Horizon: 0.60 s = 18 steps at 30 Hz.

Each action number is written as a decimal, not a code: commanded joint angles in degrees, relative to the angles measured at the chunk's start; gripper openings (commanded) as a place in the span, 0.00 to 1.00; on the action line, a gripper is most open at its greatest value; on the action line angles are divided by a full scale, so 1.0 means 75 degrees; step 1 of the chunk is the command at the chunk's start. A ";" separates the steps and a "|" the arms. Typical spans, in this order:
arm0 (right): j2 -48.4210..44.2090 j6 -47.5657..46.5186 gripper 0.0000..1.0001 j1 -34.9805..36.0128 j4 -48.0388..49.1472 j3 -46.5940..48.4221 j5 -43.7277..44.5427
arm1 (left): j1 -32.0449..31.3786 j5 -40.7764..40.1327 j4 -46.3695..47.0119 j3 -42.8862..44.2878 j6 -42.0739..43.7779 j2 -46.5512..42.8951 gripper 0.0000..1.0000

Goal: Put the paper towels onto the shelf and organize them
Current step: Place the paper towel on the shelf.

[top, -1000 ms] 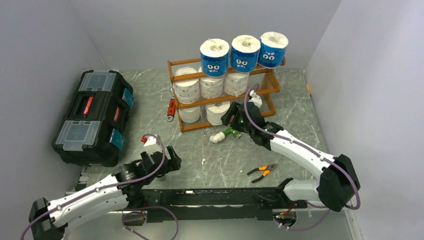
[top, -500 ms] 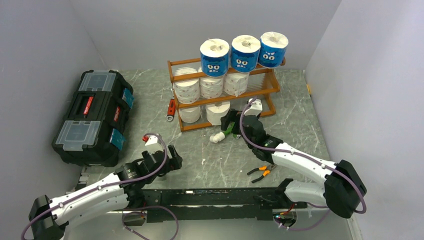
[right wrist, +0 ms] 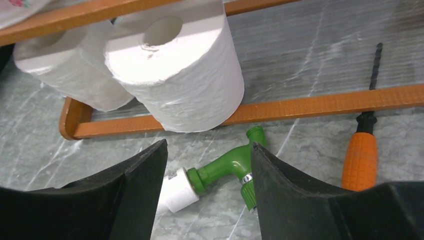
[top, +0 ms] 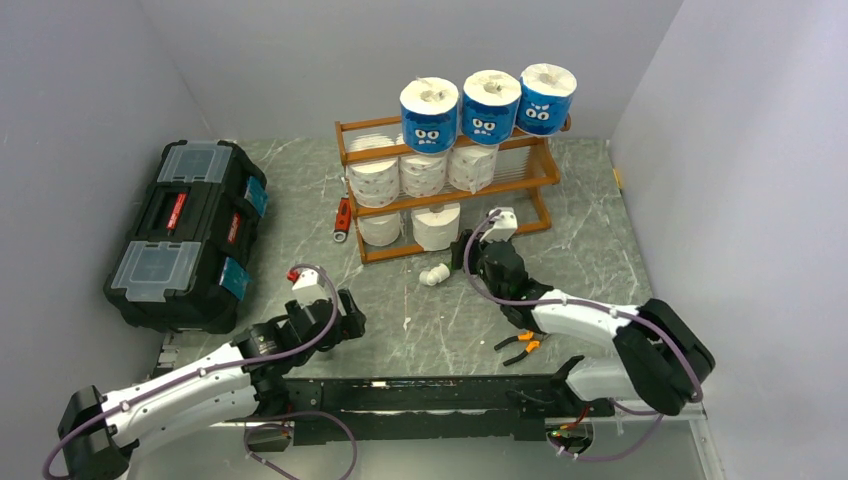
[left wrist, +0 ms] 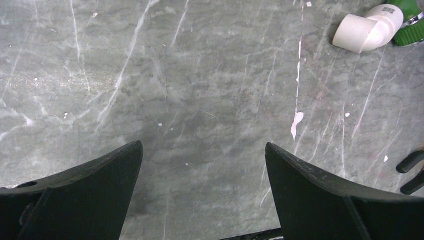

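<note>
right gripper is held parted, nothing pinched | plain white paper-towel roll is stood on end at its 12 o'clock on orange-brown wooden shelf, bottom tier, set beside neighbour roll, likely to save row space | left gripper is spread, empty

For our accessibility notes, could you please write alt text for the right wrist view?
Two plain white paper towels stand low on the orange-brown shelf, seen past the open right gripper. On the grey table in front lie a green-and-white tool and an orange-handled screwdriver.
</note>
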 commanded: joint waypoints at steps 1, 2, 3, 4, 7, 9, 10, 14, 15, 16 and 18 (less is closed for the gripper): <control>0.0584 -0.0134 0.61 -0.0112 0.1276 0.0252 -0.0241 | -0.0014 -0.0097 0.0052 0.0186 0.0076 -0.0200 0.99; 0.0721 -0.0052 0.60 -0.0162 0.1367 0.0282 -0.0241 | -0.0016 -0.0104 0.0041 0.0149 0.0058 -0.0247 0.99; 0.0867 0.0039 0.59 -0.0228 0.1451 0.0327 -0.0262 | -0.0018 -0.0102 0.0026 0.0133 0.0046 -0.0302 0.99; 0.1027 0.0115 0.57 -0.0292 0.1522 0.0368 -0.0275 | -0.0012 -0.0103 0.0008 0.0098 0.0031 -0.0336 0.99; 0.1487 0.0287 0.54 -0.0432 0.1634 0.0577 -0.0379 | -0.0013 -0.0143 -0.0085 0.0058 -0.0023 -0.0427 0.99; 0.1803 0.0354 0.54 -0.0450 0.1626 0.0758 -0.0448 | -0.0014 -0.0190 -0.0156 0.0032 -0.0050 -0.0495 0.99; 0.1926 0.0364 0.53 -0.0451 0.1623 0.0844 -0.0477 | -0.0015 -0.0217 -0.0173 0.0013 -0.0063 -0.0530 0.99; 0.2339 0.0388 0.53 -0.0449 0.1618 0.1130 -0.0415 | -0.0006 -0.0282 -0.0235 -0.0055 -0.0107 -0.0659 0.99; 0.2418 0.0382 0.53 -0.0448 0.1606 0.1185 -0.0377 | -0.0012 -0.0297 -0.0245 -0.0070 -0.0110 -0.0690 1.00; 0.2494 0.0369 0.53 -0.0463 0.1606 0.1247 -0.0342 | -0.0012 -0.0302 -0.0250 -0.0088 -0.0113 -0.0697 0.99; 0.2611 0.0352 0.54 -0.0474 0.1625 0.1346 -0.0325 | -0.0012 -0.0331 -0.0269 -0.0105 -0.0141 -0.0704 0.99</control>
